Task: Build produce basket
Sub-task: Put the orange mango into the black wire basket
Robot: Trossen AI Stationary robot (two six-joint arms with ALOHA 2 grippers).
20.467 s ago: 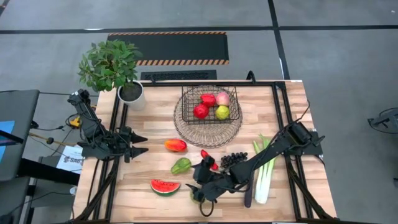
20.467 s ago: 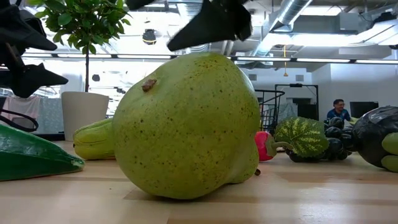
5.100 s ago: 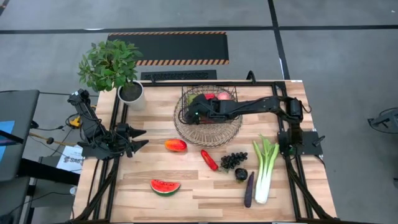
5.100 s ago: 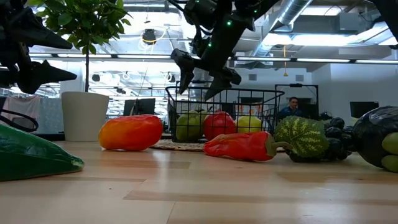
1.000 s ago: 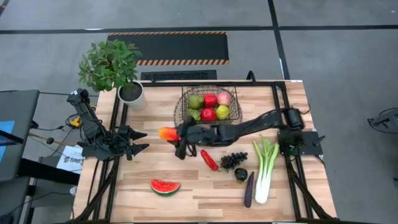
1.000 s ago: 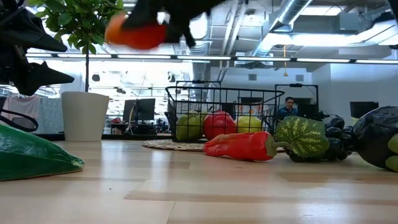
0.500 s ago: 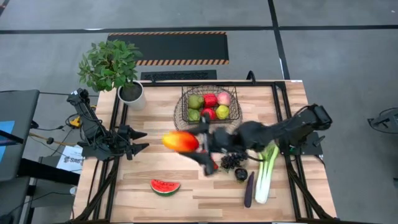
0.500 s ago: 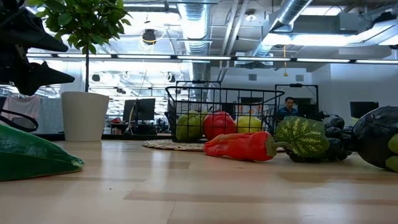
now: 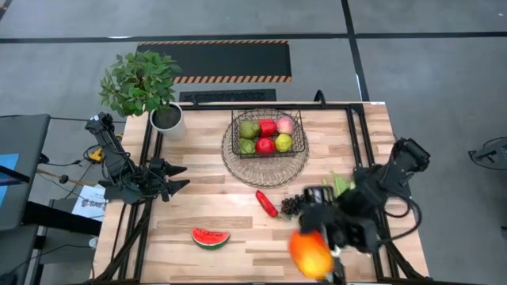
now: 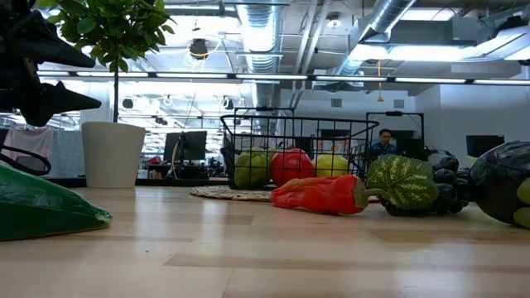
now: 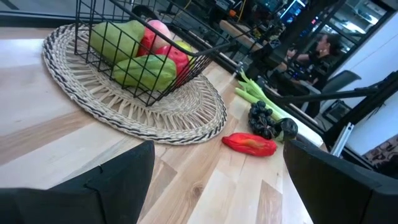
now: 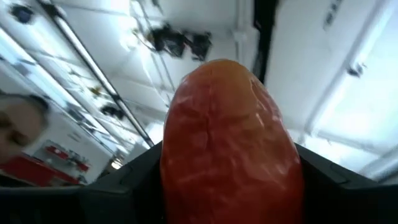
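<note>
While I have the mango [image 9: 310,254] pinched between the right gripper's [image 9: 321,241] jaws, raised high above the near-right part of the tabletop [image 9: 198,214], roughly at five o'clock from the table's centre, the job is to carry it to the basket [image 9: 268,133], which sits at twelve o'clock on the round woven mat [image 9: 264,168]. From the right wrist camera the fruit fills the view and the camera seems to point up at the ceiling lights, so I judge the wrist is tipped well back; I would level it before travelling, since a smooth rounded fruit could slip out of a tilted grip. The basket already holds two green pears [image 9: 248,129], a red apple [image 9: 264,145], a peach [image 9: 283,125] and more, so I would aim for whatever gap the overhead view shows and come down from above, clearing the upright wire rim. On the way I would pass over the chili [image 9: 266,203] and the grapes [image 9: 295,204] with height to spare. I would let go only once the mango is low inside, so it does not bounce out. My left gripper [image 9: 176,179] waits at nine o'clock with its jaws spread, near the plant [image 9: 141,83]. The watermelon slice [image 9: 211,237] lies at seven o'clock, not yet loaded.
</note>
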